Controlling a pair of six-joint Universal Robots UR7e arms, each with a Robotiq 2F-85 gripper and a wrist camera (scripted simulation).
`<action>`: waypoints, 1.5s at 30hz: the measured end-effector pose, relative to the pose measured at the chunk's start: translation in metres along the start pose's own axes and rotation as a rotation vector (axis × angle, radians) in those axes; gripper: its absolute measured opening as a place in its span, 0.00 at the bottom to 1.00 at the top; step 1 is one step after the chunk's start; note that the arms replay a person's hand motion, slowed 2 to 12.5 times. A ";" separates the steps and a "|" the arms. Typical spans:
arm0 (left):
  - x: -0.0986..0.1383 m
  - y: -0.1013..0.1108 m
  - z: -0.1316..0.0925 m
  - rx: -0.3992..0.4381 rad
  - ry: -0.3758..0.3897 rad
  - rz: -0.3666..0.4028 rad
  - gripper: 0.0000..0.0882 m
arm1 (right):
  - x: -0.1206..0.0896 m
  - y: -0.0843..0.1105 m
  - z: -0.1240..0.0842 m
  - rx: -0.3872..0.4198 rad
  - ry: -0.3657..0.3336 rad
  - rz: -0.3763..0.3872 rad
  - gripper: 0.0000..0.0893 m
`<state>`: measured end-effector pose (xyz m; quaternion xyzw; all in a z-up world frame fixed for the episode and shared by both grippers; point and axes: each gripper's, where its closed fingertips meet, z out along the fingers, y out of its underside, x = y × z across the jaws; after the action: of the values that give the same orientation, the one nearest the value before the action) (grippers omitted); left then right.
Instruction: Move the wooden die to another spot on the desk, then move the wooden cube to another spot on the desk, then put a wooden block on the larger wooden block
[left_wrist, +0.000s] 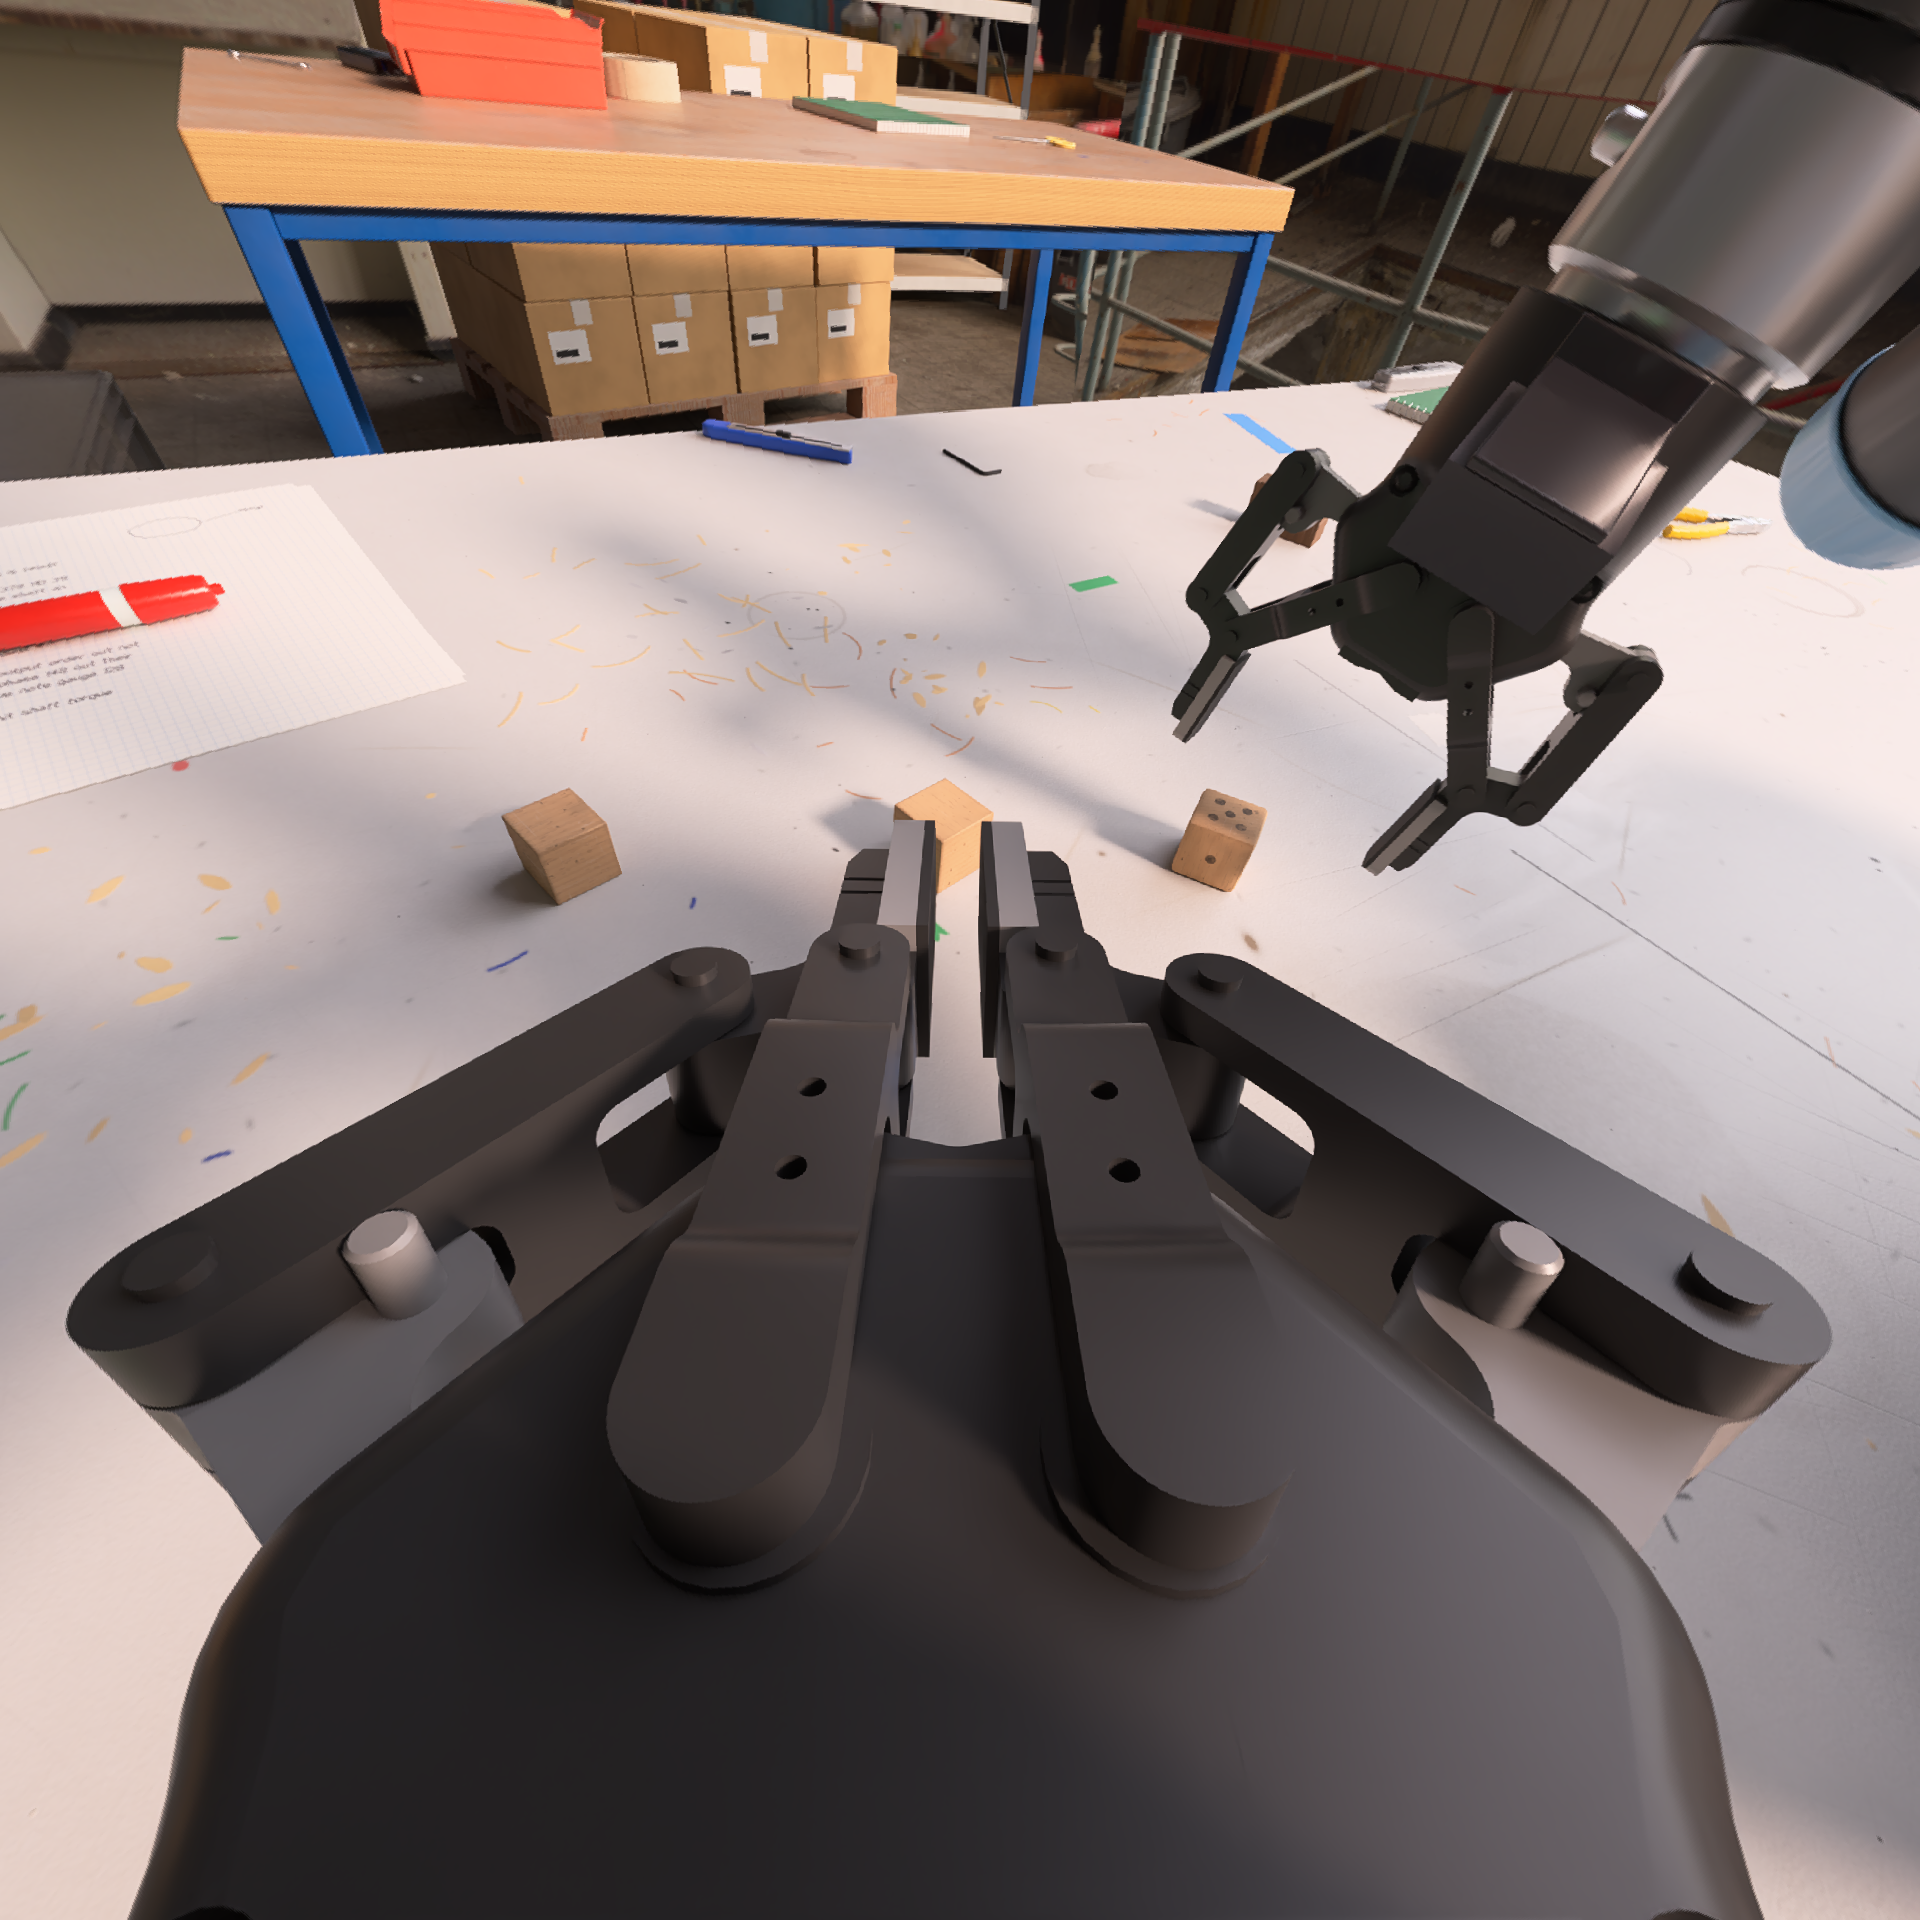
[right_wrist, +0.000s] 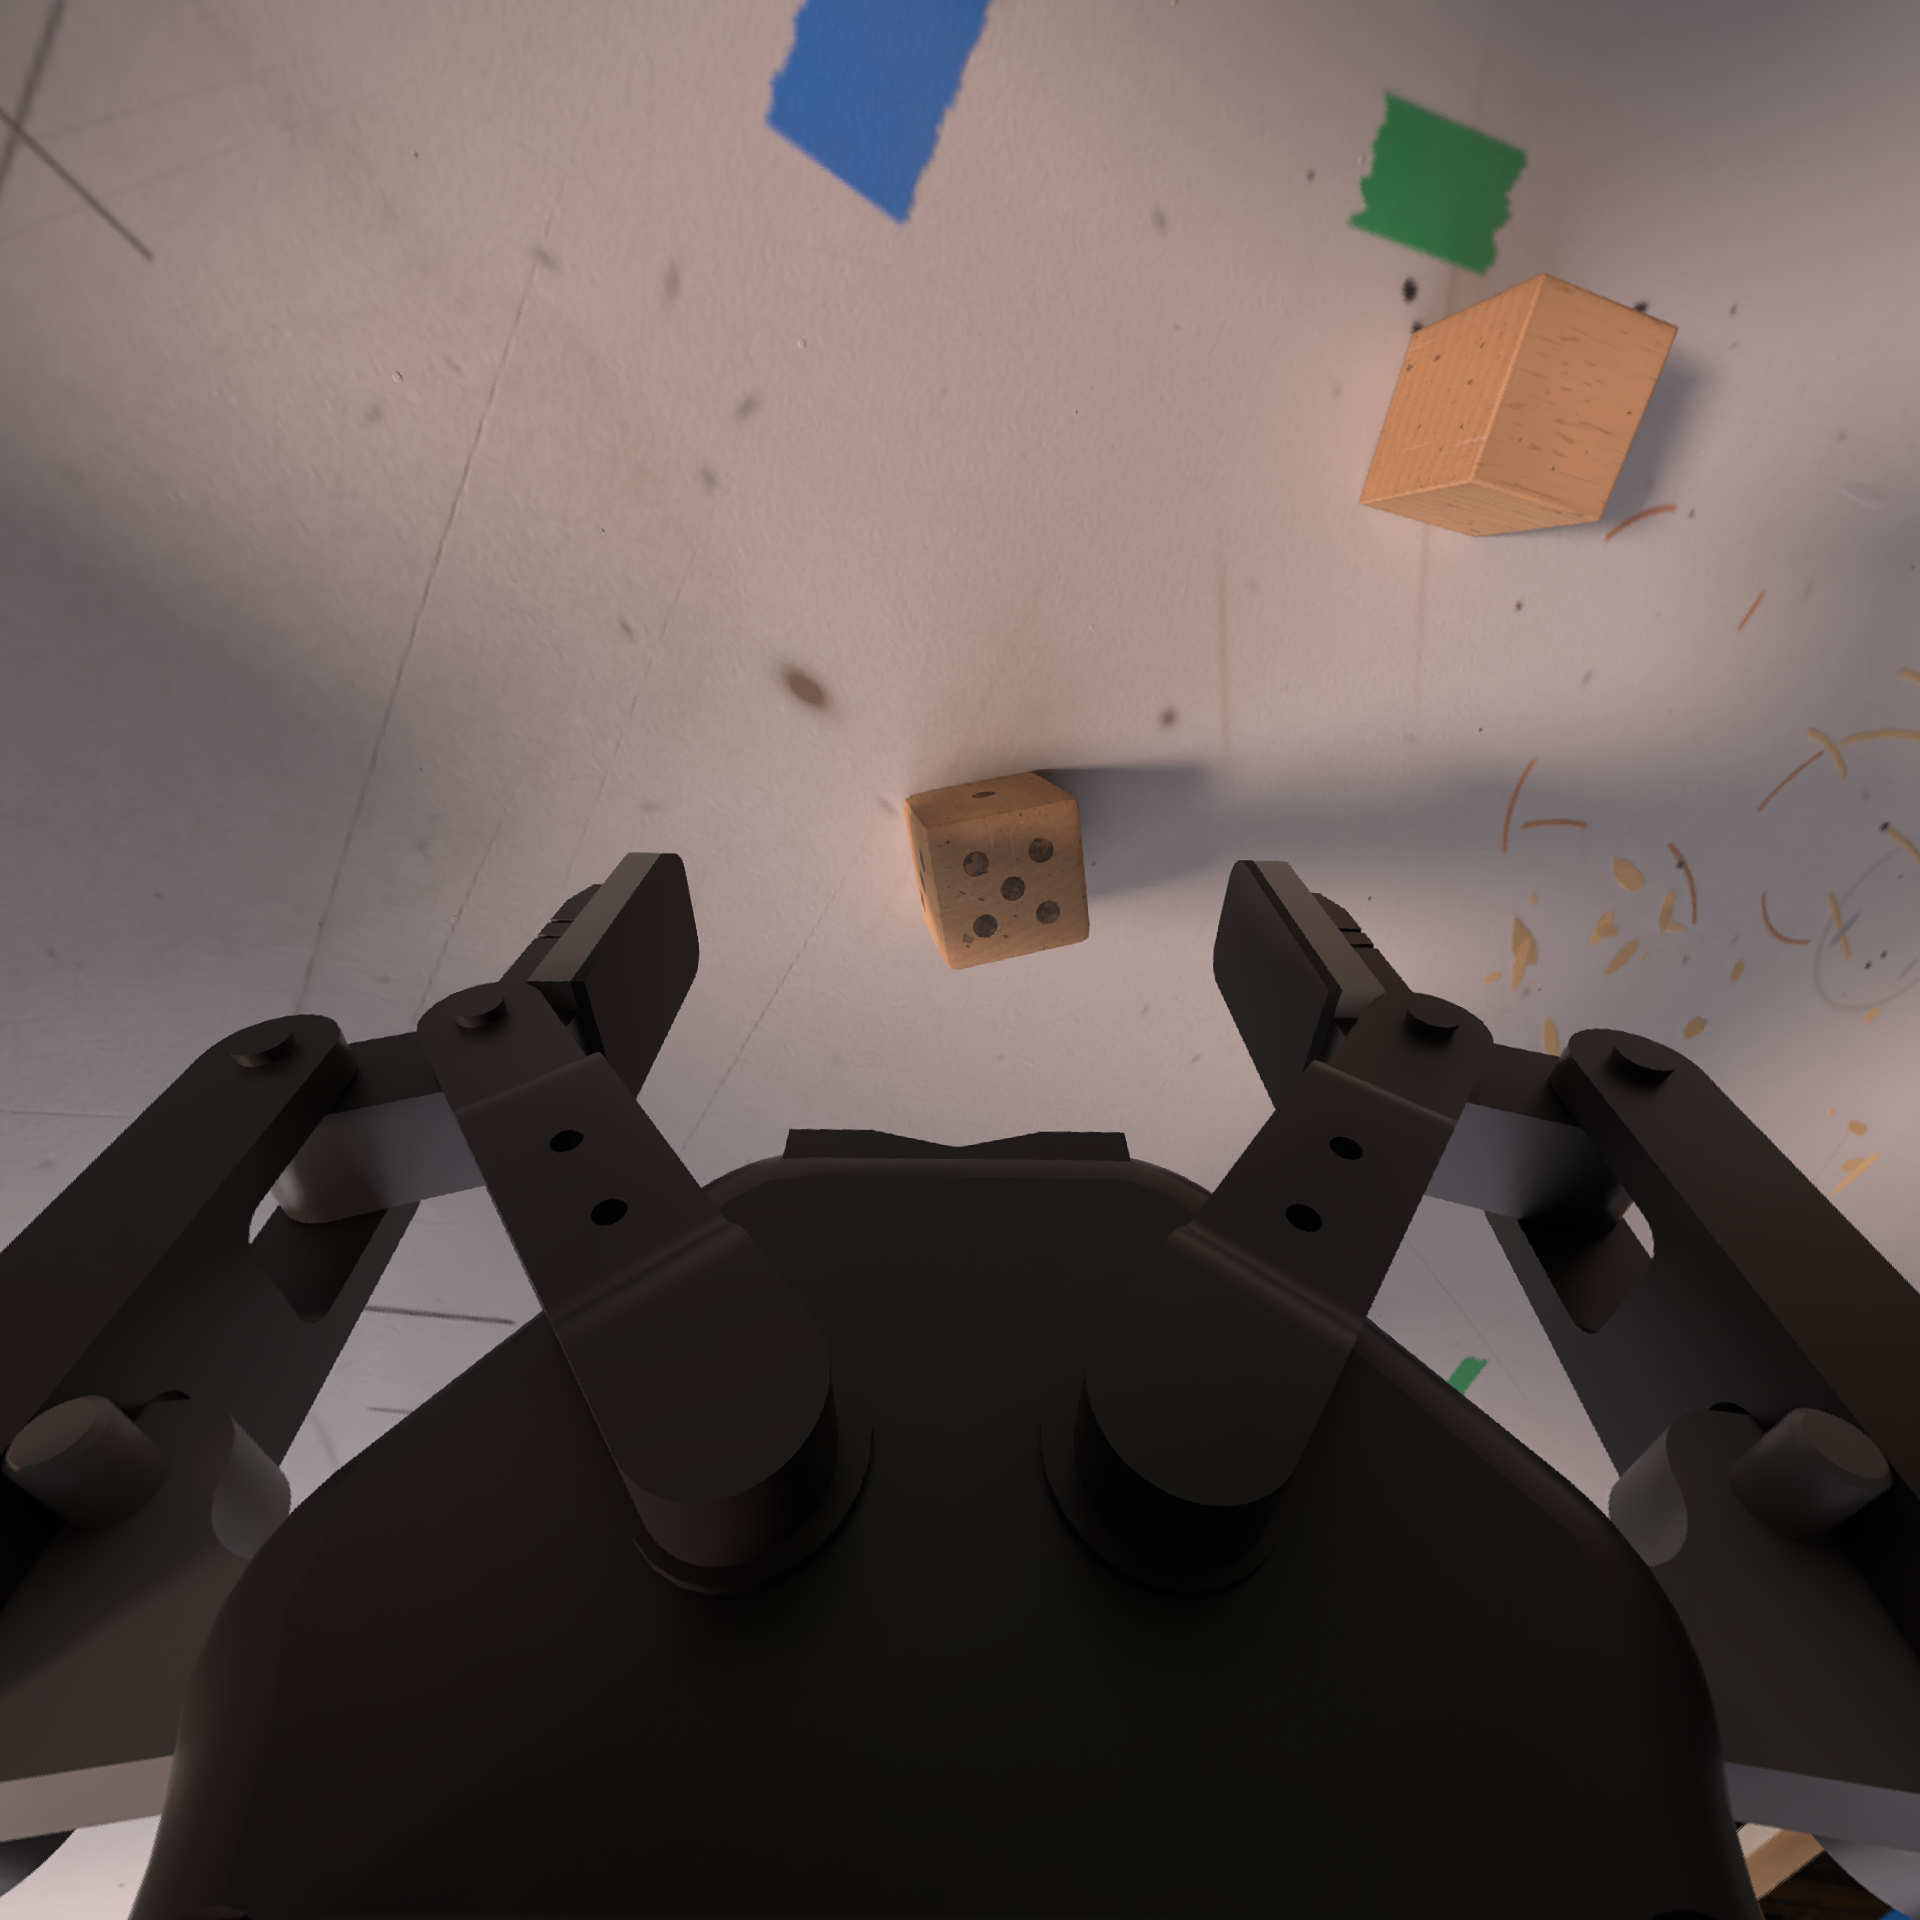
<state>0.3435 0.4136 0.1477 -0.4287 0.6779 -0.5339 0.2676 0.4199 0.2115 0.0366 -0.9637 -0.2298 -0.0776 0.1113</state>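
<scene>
A wooden die (left_wrist: 1218, 840) with dark pips sits on the white desk (left_wrist: 1039, 1039). In the right wrist view the die (right_wrist: 997, 873) lies below and between my spread fingers. My right gripper (right_wrist: 951, 891) is open and empty, hovering above it; it also shows in the left wrist view (left_wrist: 1294, 784). A plain wooden cube (left_wrist: 940, 821) stands just beyond my left gripper (left_wrist: 958, 873), whose jaws are nearly together with nothing between them. The same cube (right_wrist: 1517, 405) shows at upper right. Another wooden block (left_wrist: 561, 857) lies tilted to the left.
A sheet of paper (left_wrist: 260, 644) with a red marker (left_wrist: 104, 608) lies at far left. A blue tool (left_wrist: 777, 440), a black hex key (left_wrist: 971, 463) and a small brown block (left_wrist: 1304, 532) lie farther back. Blue tape (right_wrist: 873, 94), green tape (right_wrist: 1439, 182) and wood shavings (left_wrist: 790, 665) mark the desk.
</scene>
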 end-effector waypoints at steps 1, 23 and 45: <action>0.000 0.000 0.000 -0.001 0.001 -0.001 0.09 | 0.001 0.000 0.001 -0.002 -0.003 -0.008 0.96; 0.001 0.000 0.000 -0.019 -0.014 0.024 0.10 | 0.017 0.011 0.020 -0.048 -0.075 -0.098 0.96; 0.002 0.000 -0.003 -0.038 -0.028 0.055 0.10 | 0.009 0.009 0.027 -0.008 -0.199 -0.134 0.60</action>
<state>0.3402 0.4136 0.1482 -0.4224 0.6957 -0.5074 0.2833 0.4346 0.2144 0.0107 -0.9496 -0.3031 0.0105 0.0787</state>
